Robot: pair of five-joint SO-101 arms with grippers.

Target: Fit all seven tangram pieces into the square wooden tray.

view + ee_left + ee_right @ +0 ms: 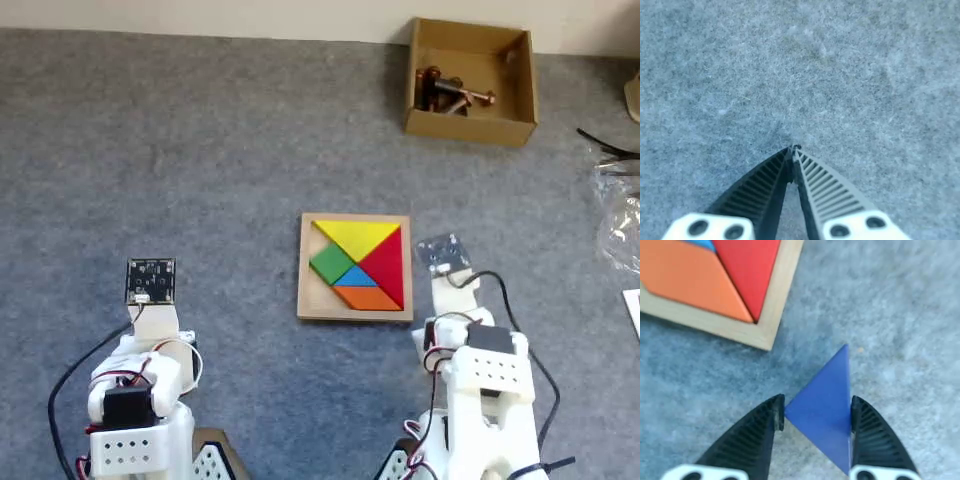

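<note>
R gripper [815, 412] clamped on blue triangle [826, 407], over grey felt [900, 315] just beside wooden tray [775, 325] corner. Tray holds yellow triangle [357, 238], green square [330, 262], red triangle [385, 268], light-blue triangle [355, 276], orange parallelogram [365, 297]. L gripper [793, 150] clenched on nothing, well apart from tray.

Blue triangle [826, 407] — grey carpet [900, 315]
</note>
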